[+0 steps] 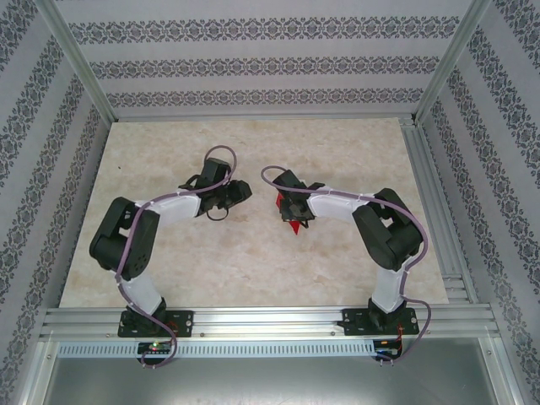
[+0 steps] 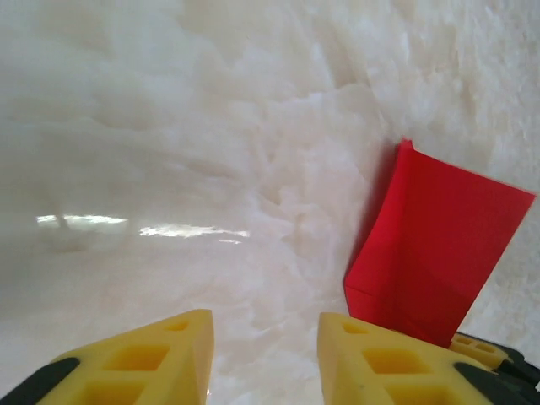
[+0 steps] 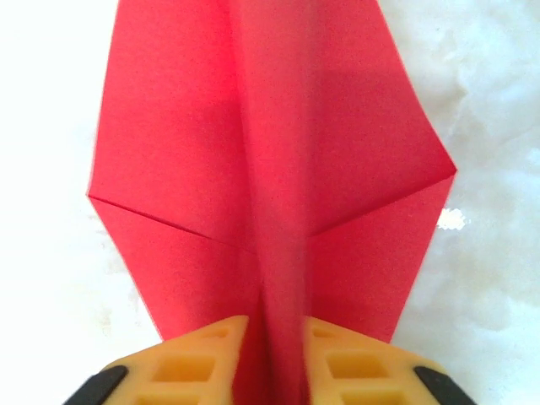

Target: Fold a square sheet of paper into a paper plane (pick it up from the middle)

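Right wrist: right gripper (image 3: 277,342) pinches paper plane (image 3: 278,169); table (image 3: 494,295) flanks both edges.

Open table (image 1: 253,143) beyond paper plane (image 1: 293,226)

The left arm (image 1: 160,207) and right arm (image 1: 346,202) are angling inward, wrists facing each other. The left gripper (image 1: 239,193) is hovering with yellow fingers (image 2: 169,354) parted; the right gripper (image 1: 290,216) is pinching the folded red paper (image 3: 270,169) along its centre ridge.

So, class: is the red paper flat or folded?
Folded: the red paper shows diagonal creases and a raised centre ridge pinched between the right fingers.
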